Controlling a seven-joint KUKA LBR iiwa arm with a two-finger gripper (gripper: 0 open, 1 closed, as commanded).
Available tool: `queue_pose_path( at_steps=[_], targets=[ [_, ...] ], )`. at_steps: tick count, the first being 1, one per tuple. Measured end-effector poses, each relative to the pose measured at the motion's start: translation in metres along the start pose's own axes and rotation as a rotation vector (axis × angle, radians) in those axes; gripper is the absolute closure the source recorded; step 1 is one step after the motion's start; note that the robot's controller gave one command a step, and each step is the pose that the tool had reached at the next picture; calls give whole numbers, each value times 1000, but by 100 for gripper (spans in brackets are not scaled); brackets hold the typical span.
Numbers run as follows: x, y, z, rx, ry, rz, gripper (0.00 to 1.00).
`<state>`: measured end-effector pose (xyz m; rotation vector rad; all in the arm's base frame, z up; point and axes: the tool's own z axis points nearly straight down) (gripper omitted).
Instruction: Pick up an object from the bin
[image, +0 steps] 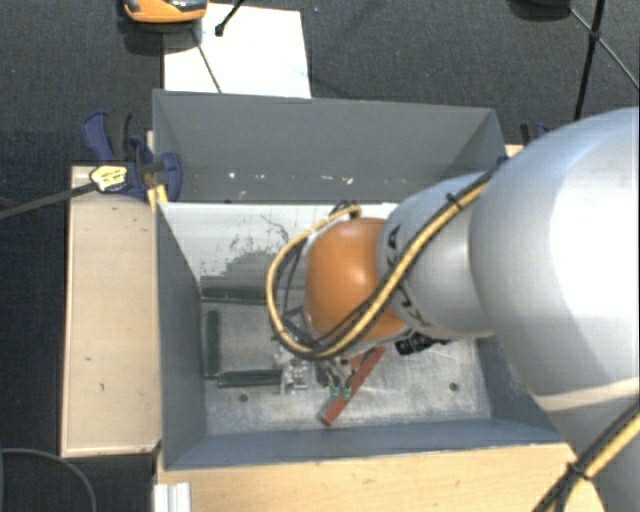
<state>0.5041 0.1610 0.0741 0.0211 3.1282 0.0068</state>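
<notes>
Hovering low in the bin (180, 330), the gripper (298, 377) seems lined up for the reddish stick (338, 402) right beside it, not the green bars (212, 345) opposite. Spread or closed, can't tell.

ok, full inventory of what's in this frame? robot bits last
bin: one, grey metal, centre of view
dark green bars: three, dark green, left half of the bin floor, laid as a frame open to the right; cannot tell if joined
red-brown stick: one, red-brown, front centre of the floor, lying slantwise, upper end hidden under the robot
gripper: one, metallic, low over the floor by the front bar's right end
orange cover: one, orange, above the gripper
cables: several, black and yellow, looped round the cover
arm: one, silver, from the right
</notes>
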Motion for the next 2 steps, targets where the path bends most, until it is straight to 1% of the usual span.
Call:
queue_pose_path(
  at_steps=[1, 2],
  targets=[
    [0, 0, 0, 0, 0, 2, 100],
    [-14, -15, -195, 4, 15, -81, 100]
  ],
)
